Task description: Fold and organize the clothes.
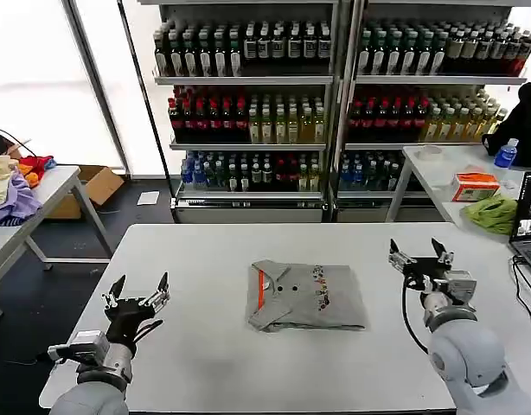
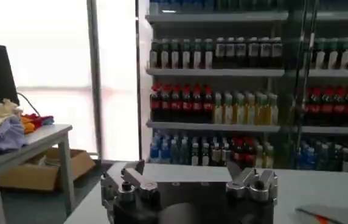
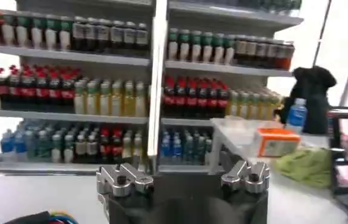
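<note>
A: Your left gripper point(image 1: 141, 290) & right gripper point(image 1: 419, 251) both hang w/ fingers spread, holding nothing, either side of the T-shirt point(image 1: 305, 296)

B: Shirt's mid-table point(image 1: 205, 346), looks folded. Square edges gently, don't drag it

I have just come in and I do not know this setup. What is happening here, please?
A two-armed robot is working on a grey T-shirt, which lies folded in the middle of the white table. Nothing holds it now. The left gripper and the right gripper are both open and raised on either side of it, apart from the cloth.
</note>
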You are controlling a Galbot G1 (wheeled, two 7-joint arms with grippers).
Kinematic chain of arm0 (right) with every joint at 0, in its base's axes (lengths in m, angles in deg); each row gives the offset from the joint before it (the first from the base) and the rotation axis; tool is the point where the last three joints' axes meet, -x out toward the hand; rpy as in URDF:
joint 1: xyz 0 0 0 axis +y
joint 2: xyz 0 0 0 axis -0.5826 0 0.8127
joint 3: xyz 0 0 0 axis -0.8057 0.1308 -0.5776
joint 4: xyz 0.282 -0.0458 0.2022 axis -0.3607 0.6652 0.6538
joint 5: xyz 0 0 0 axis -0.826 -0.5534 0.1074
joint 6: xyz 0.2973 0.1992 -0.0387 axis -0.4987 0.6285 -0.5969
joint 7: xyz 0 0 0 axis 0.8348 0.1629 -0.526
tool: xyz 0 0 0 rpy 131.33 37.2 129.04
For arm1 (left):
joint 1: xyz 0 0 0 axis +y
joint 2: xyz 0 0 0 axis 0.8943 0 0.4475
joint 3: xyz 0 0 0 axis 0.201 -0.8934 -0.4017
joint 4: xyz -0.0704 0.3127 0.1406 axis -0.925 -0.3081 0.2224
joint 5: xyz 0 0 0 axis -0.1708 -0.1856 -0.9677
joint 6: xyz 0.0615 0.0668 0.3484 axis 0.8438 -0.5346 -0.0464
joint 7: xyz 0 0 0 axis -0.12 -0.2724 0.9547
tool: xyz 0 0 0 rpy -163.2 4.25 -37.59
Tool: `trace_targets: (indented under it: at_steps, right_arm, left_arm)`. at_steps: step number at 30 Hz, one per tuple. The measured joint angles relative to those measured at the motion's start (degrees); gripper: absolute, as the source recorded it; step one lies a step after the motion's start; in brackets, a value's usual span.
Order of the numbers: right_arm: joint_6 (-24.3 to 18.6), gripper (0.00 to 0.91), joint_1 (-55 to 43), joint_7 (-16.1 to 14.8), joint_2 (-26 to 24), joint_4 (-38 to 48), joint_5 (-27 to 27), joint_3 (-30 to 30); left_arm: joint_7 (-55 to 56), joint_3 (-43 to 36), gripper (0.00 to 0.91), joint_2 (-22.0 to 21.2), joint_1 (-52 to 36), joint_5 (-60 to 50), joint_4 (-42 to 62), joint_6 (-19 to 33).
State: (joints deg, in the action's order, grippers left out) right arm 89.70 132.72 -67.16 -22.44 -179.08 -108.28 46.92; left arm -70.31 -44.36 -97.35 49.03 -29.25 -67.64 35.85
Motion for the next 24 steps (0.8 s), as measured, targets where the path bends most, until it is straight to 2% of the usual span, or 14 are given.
trace_targets:
  at_steps: [9, 24]
  right_arm:
    - [0.06, 0.907, 5.05, 0.54, 0.35, -3.01, 0.63, -5.59]
    - [0.11, 0.907, 8.47, 1.07, 0.65, -4.94, 1.13, -9.0]
  left_arm:
    - [-0.25, -0.61, 0.907, 0.58, -1.07, 0.13, 0.63, 0.7]
    - [-1.76, 0.33, 0.907, 1.79, -1.33, -0.1, 0.97, 0.59]
